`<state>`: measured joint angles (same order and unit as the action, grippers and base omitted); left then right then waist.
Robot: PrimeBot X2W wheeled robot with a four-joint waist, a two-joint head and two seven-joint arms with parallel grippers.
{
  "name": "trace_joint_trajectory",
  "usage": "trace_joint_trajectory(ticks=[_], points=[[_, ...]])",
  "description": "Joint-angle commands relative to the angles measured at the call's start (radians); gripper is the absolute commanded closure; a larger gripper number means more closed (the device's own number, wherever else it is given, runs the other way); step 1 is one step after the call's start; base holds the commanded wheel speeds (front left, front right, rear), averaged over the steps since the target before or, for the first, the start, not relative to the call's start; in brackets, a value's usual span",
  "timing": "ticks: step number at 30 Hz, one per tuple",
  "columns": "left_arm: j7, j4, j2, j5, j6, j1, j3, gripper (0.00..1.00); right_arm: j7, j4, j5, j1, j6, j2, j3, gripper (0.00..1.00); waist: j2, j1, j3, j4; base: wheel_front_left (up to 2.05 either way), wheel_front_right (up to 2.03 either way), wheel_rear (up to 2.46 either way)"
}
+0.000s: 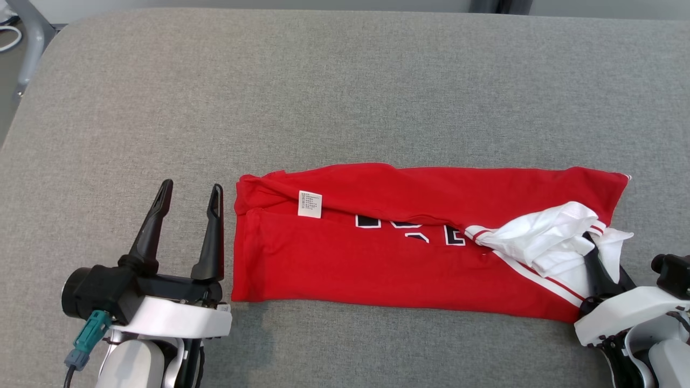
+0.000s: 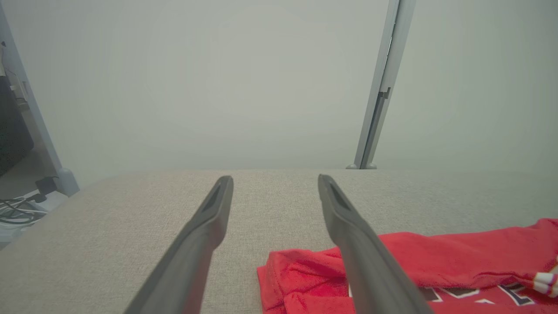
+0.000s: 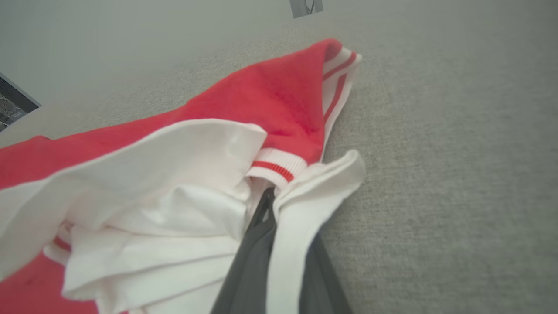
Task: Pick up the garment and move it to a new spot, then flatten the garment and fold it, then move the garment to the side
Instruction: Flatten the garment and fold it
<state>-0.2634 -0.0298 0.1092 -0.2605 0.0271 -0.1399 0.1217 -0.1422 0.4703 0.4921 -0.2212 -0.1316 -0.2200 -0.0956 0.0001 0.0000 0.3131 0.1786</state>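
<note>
Head view: the folded red-and-white jersey garment (image 1: 409, 258) lies on the grey fabric worktop (image 1: 345, 81), with the left gripper (image 1: 192, 186) just beside it, jaws wide. Right wrist view: the right gripper (image 3: 271, 205) pinches its white sleeve cloth in its jaws; I would lift gently to keep the folds together.

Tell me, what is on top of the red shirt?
A small white label and a bunched white sleeve lie on the red shirt. The right hand pinches the sleeve. A fold hides part of the black letters.
</note>
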Motion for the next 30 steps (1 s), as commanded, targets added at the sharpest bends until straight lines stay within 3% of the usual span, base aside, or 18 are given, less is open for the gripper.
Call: trace_joint_trajectory(ticks=[1, 11, 18, 23, 30], points=[[-0.002, -0.002, 0.0, 0.007, 0.007, -0.018, -0.01, 0.0, -0.009, 0.033, 0.016, 0.018, 0.002, -0.001, -0.015, 1.0, -0.0001, 0.0, 0.0, -0.008, 0.0, 0.0, 0.0], [-0.002, -0.002, -0.001, 0.021, 0.019, -0.02, -0.039, 0.0, -0.098, -0.012, 0.049, 0.066, 0.004, -0.104, 0.093, 1.0, -0.0001, 0.0, 0.003, -0.055, 0.0, 0.0, 0.0], [-0.002, 0.001, 0.002, 0.026, 0.025, -0.023, -0.054, 0.0, -0.078, -0.075, 0.035, 0.07, 0.002, -0.142, 0.132, 1.0, -0.0001, 0.0, -0.003, -0.087, 0.0, 0.0, 0.0], [-0.002, -0.003, 0.004, 0.027, 0.027, -0.011, -0.064, 0.0, 0.031, -0.213, 0.001, 0.053, 0.001, -0.114, 0.102, 1.0, -0.0001, 0.0, -0.016, -0.107, 0.0, 0.0, 0.0], [-0.001, -0.006, -0.001, 0.031, 0.03, -0.014, -0.057, 0.0, 0.216, -0.499, -0.06, 0.032, 0.001, -0.015, 0.031, 1.0, -0.0001, 0.0, -0.03, -0.103, 0.0, 0.0, 0.0]])
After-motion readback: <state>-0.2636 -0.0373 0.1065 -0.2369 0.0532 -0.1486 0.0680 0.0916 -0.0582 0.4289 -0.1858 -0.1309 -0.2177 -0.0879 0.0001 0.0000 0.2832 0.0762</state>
